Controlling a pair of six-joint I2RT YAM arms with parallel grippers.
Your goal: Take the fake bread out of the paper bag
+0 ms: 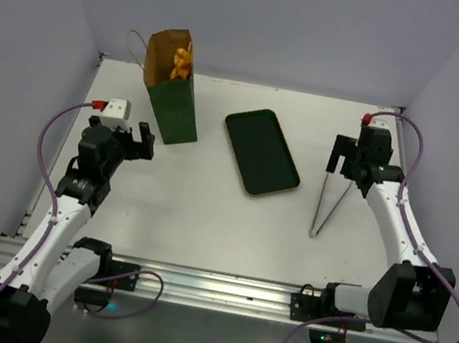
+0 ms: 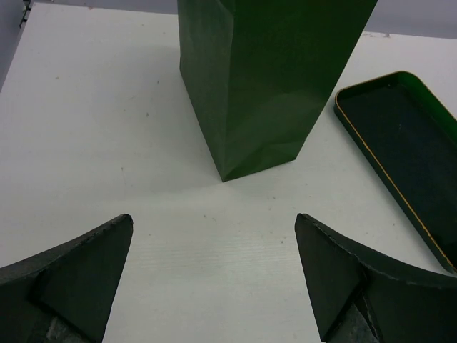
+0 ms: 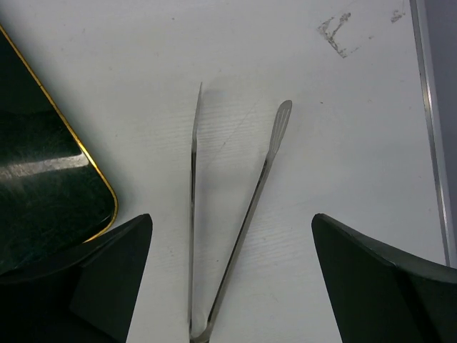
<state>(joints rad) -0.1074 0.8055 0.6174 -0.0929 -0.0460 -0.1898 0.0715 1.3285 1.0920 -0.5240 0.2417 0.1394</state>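
The paper bag point(image 1: 173, 101) stands upright at the back left, dark green outside and brown inside, with a cord handle. Golden-orange fake bread point(image 1: 181, 62) shows in its open top. My left gripper point(image 1: 143, 141) is open and empty, raised well over the table just left of the bag's base. In the left wrist view the gripper point(image 2: 213, 218) faces the bag's lower part point(image 2: 264, 86) with a gap of bare table between. My right gripper point(image 1: 342, 165) is open and empty at the right; in its wrist view it point(image 3: 231, 216) is above metal tongs point(image 3: 253, 200).
A flat dark green tray point(image 1: 261, 151) with a tan rim lies in the middle, also in the left wrist view point(image 2: 407, 143) and the right wrist view point(image 3: 43, 179). The tongs point(image 1: 329, 202) lie at the right. Walls enclose the table.
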